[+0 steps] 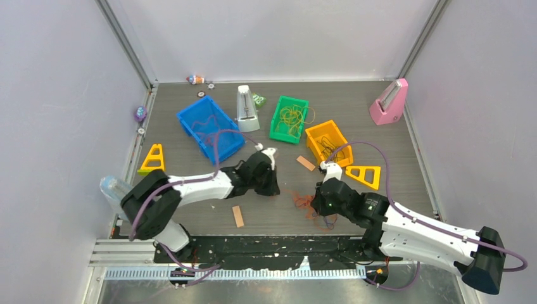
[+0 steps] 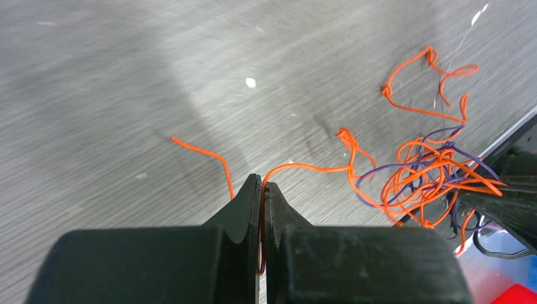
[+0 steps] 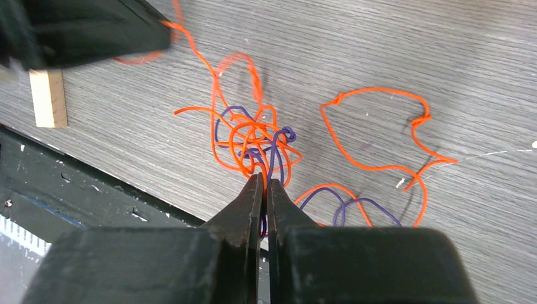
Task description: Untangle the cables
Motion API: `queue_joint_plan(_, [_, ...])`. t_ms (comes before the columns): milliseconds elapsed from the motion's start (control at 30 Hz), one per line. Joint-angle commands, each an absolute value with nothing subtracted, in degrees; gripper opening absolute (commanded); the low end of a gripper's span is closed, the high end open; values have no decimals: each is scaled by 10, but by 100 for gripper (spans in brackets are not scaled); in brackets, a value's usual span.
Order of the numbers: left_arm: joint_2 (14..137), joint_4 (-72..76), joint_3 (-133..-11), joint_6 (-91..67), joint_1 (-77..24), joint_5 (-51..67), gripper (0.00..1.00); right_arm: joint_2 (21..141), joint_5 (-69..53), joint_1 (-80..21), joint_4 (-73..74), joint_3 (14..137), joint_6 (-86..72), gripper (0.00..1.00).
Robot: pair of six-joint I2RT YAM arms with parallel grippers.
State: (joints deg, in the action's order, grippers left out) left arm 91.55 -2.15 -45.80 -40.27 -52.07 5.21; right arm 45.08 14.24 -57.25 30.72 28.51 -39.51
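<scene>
Grey wood-grain tabletop [image 1: 380,145] carries all items. Two arms reach in from its near edge: the left arm [image 1: 190,188] extends rightward and the right arm [image 1: 411,231] extends leftward, so that their tips lie near each other at the centre front.

Three bins stand at the rear in a row. From left to right these are the blue bin [image 1: 190,117], the green bin [image 1: 291,98] and the orange bin [image 1: 320,126]. A yellow bunch [image 1: 290,117] of cable lies in the green bin. Dark strands [image 1: 326,149] lie in the orange bin.

A pink metronome [image 1: 389,102] stands at the rear right. A white metronome [image 1: 247,111] stands between the blue and green bins. One yellow triangle [image 1: 152,168] stands at the left edge, and a second triangle [image 1: 362,168] lies just beside the orange bin.

Two wooden strips lie flat: one strip [image 1: 238,216] in front of the left arm, the other strip [image 1: 306,163] near the orange bin.

The cables [image 3: 253,136] form a loose orange and purple tangle on the tabletop between the two arm tips. The right jaws are closed on strands at the near side of this tangle. The left jaws are closed on a single orange strand [image 2: 304,168] that runs from the tangle into the grip, with its free end lying on the tabletop.
</scene>
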Motion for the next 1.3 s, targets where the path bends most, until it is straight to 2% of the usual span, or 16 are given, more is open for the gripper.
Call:
queue_joint_plan(0, [806,2,-407,-388,-455,54,0,422,182,-573,327,288,-417,11])
queue_joint_plan(267, [629,-130,-363,-318,-336,13,0,413,214,-570,342,270,-453,23])
queue_joint_plan(333, [589,-150,-359,-311,-313,14,0,420,206,-569,334,266,-448,19])
queue_joint_plan(367, [570,-160,-358,-310,-304,12,0,423,203,-569,332,265,-444,9])
queue_joint_plan(467, [525,-176,-365,-309,-292,19,0,439,181,-568,314,264,-433,5])
queue_joint_plan(533, [515,-182,-375,-310,-291,38,0,447,153,-568,289,266,-409,17])
queue_joint_plan(567, [514,-184,-382,-310,-291,51,0,450,143,-568,272,271,-390,36])
queue_joint_plan(633, [520,-188,-394,-303,-291,81,0,462,125,-568,251,282,-364,62])
queue_joint_plan(667, [521,-195,-402,-299,-292,89,0,466,124,-568,247,288,-356,69])
queue_joint_plan(767, [521,-216,-421,-283,-292,93,0,496,139,-568,238,319,-320,73])
queue_joint_plan(867, [515,-241,-439,-273,-292,79,0,539,186,-567,253,352,-309,92])
queue_joint_plan(933, [508,-251,-445,-270,-292,72,0,579,223,-567,285,376,-318,98])
queue_joint_plan(1100, [497,-255,-446,-272,-292,65,0,674,263,-557,299,395,-351,98])
queue_joint_plan(1167, [495,-255,-445,-275,-291,64,0,698,247,-551,271,382,-354,93])
queue_joint_plan(1233, [492,-257,-447,-271,-291,53,0,717,240,-543,250,373,-358,69])
queue_joint_plan(1267, [487,-262,-451,-271,-289,41,0,725,241,-540,248,371,-359,63])
